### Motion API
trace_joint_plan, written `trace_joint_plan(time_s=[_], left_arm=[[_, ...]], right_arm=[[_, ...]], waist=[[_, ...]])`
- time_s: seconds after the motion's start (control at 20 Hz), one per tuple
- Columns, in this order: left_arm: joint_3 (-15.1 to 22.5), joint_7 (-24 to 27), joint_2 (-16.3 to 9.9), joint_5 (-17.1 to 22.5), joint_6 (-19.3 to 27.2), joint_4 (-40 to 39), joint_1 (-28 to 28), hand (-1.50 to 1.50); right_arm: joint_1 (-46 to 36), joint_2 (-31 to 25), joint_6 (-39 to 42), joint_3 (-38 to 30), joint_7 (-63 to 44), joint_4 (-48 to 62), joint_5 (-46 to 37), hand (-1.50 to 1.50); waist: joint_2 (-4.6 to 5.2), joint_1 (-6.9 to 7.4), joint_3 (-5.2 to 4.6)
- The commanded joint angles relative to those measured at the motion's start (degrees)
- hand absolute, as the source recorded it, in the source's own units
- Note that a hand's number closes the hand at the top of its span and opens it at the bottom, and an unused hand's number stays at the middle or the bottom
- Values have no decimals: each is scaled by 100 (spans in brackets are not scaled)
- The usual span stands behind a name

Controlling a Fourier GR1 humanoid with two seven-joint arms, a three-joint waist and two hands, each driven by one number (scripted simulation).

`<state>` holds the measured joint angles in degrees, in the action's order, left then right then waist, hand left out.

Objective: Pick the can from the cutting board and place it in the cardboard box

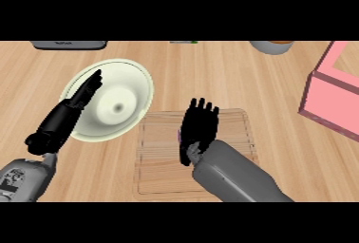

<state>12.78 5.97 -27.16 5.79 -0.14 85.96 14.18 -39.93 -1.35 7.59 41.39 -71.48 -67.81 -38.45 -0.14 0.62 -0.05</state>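
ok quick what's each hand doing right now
Left hand: open, fingers straight, holding nothing, over the plate.
Right hand: over the cutting board, fingers extended; a grasp cannot be told.

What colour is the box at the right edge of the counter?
Pink: the box shows pink walls in the head view, the only view there is.
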Motion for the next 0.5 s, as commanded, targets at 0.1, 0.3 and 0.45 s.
trace_joint_plan(time_s=[0.1, 0.3, 0.45], left_arm=[[-102, -223, 116, -52, 22, -126, 173, 0], [-64, -95, 103, -138, -93, 122, -69, 0], [-252, -272, 204, -108, -146, 104, 33, 0]], right_arm=[[-72, 128, 127, -239, -1056, 235, -96, -150], [229, 128, -171, 31, -1080, 41, -46, -150], [202, 129, -59, 327, -740, 42, -45, 150]], waist=[[7, -63, 3], [-1, -26, 4], [7, -17, 4]])
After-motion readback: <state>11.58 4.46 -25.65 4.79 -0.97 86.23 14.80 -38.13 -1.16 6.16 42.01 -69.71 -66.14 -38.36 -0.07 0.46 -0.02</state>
